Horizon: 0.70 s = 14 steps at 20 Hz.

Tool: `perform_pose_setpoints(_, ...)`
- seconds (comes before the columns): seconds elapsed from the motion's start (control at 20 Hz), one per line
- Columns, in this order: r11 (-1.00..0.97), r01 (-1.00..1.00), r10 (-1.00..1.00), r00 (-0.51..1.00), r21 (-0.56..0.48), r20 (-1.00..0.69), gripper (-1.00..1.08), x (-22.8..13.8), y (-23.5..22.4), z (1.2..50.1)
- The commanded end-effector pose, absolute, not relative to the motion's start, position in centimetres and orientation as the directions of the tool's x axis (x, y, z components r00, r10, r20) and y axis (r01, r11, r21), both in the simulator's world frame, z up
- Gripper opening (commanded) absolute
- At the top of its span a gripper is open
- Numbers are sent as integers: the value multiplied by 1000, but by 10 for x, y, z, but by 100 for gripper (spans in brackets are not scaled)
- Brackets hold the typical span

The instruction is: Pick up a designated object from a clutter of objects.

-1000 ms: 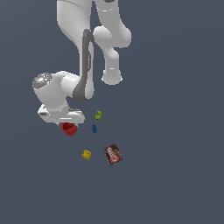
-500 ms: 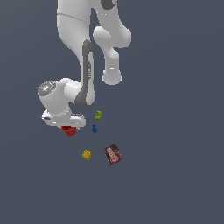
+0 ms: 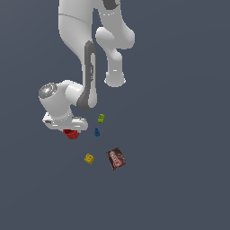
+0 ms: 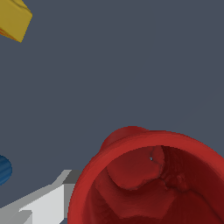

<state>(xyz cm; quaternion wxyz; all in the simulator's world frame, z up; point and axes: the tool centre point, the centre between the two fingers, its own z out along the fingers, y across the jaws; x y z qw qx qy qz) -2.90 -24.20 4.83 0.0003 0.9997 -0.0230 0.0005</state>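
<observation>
The designated object, a bright red round cup [image 3: 71,134] with a thick rim, peeks out from under my white hand at the exterior view's left. My gripper [image 3: 67,128] is right on top of it and covers the upper part of it. In the wrist view the cup [image 4: 148,183] fills the lower right of the frame close up, its hollow inside showing. One grey-white finger [image 4: 46,203] stands just outside the cup's wall; the other finger is hidden. The jaws look spread around the rim, so the gripper is open. The rest of the clutter of objects lies nearby.
A green block [image 3: 101,118], a blue block [image 3: 96,132] and a yellow block [image 3: 89,158] lie to the exterior view's right of the cup. A flat brown-red box [image 3: 116,158] is beside the yellow block. The wrist view catches the yellow block [image 4: 13,19] and the blue block [image 4: 3,169].
My hand has come down a little onto the red cup, covering more of it. The cup and the other objects have stayed in place.
</observation>
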Motion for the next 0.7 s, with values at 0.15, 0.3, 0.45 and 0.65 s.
perform_pose_setpoints(0.15, -999, -46, -46, 999, 1, 1, -100, -28, -240, 51)
perform_pose_setpoints(0.3, -999, -46, -46, 999, 1, 1, -100, -26, -234, 58)
perform_pose_setpoints(0.45, -999, -46, -46, 999, 1, 1, -100, -22, -225, 71)
perform_pose_setpoints(0.65, -999, -46, -46, 999, 1, 1, -100, -14, -207, 95)
